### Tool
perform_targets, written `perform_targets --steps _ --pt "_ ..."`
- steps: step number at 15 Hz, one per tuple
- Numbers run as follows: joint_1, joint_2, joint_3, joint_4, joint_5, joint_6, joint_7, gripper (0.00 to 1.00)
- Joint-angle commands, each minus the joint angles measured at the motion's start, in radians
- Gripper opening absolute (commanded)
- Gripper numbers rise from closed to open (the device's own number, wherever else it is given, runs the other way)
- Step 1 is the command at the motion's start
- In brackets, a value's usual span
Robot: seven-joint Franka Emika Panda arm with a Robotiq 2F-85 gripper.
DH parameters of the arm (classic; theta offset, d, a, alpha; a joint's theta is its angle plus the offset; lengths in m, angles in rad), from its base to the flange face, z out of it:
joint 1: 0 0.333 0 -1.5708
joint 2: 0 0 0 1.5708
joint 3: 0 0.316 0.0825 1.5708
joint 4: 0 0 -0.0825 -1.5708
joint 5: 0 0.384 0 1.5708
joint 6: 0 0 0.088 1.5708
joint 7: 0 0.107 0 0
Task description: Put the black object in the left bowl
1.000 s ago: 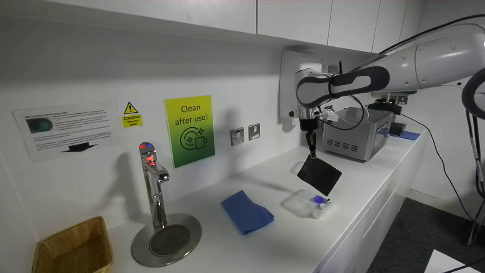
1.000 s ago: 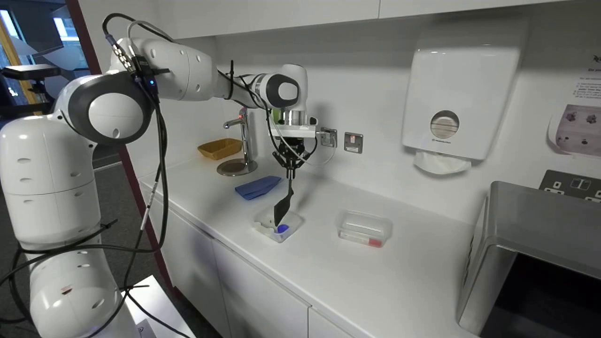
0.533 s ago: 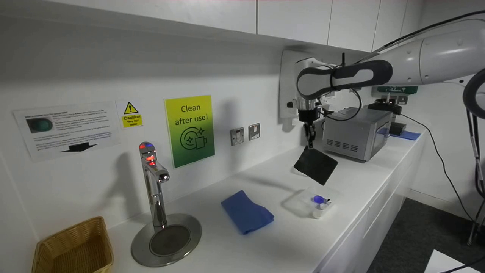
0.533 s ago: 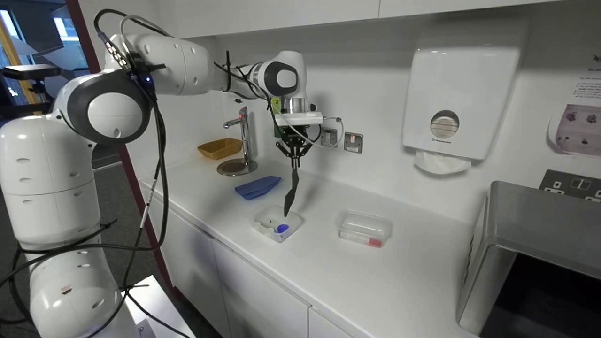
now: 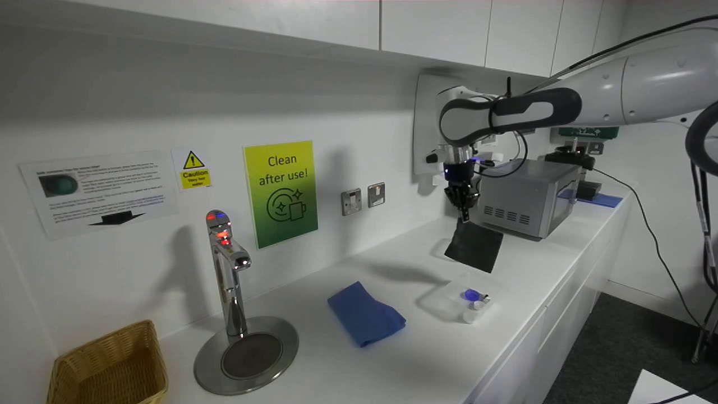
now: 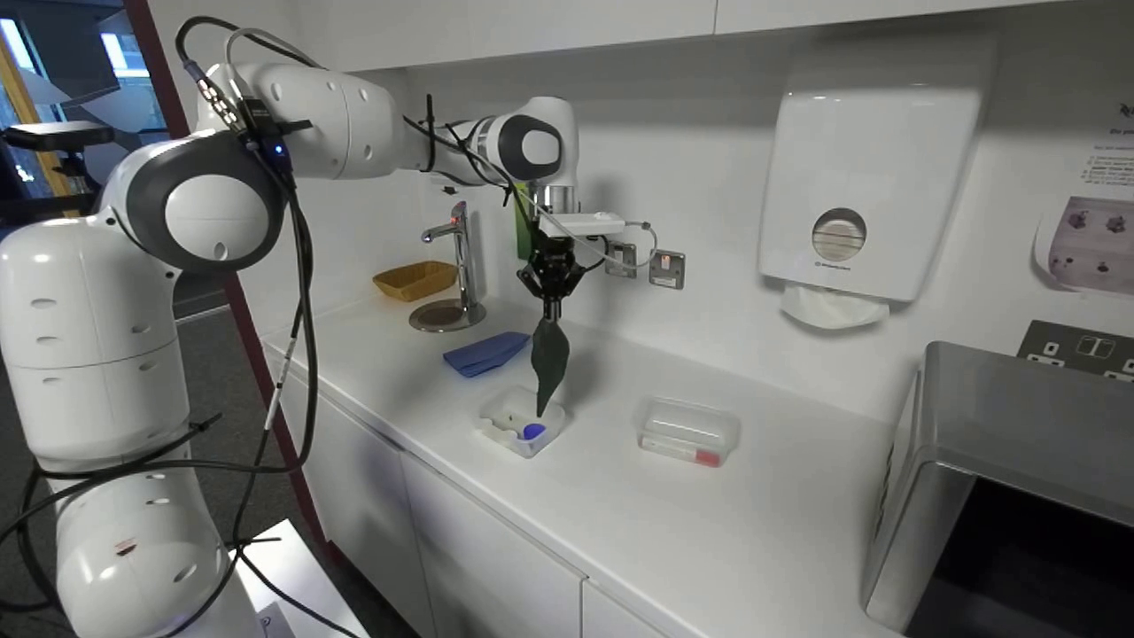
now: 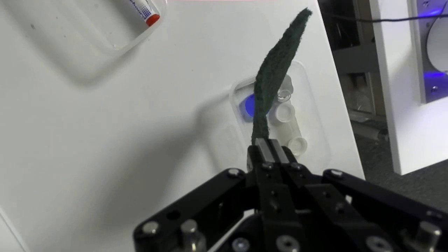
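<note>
One floppy black square (image 5: 475, 247) hangs off the claw (image 7: 271, 148), which has its top end pinched tight; the left bowl (image 7: 310, 113), with the blue bit (image 5: 472, 294), sits on the bench (image 6: 753, 532) below the claw; a blue cloth (image 5: 367, 314) lies lower too, between claw and tap (image 5: 231, 292)

The white worktop (image 6: 753, 532) carries a wicker basket (image 5: 106, 356), a chrome tap (image 5: 233, 292) with a round metal plate (image 5: 289, 345) at its foot, and a blue cloth (image 5: 366, 315). Near but apart from the cloth rests a translucent bowl (image 6: 551, 434) with a bit of blue inside. A clear tub (image 6: 691, 430) showing some red sits farther along, and past that stands a grey appliance (image 5: 507, 193).
</note>
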Motion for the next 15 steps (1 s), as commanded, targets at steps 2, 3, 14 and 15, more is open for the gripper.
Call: perform_targets --steps 2,3,14,15 --pt "0.002 -0.035 0.01 -0.008 -0.008 -0.071 -0.208 0.0" --pt "0.005 -0.035 0.011 -0.009 -0.018 -0.075 -0.228 0.0" --pt "0.057 0.046 0.023 0.039 -0.135 -0.08 -0.178 0.0" --pt "0.061 0.058 0.023 0.044 -0.144 -0.081 -0.171 0.0"
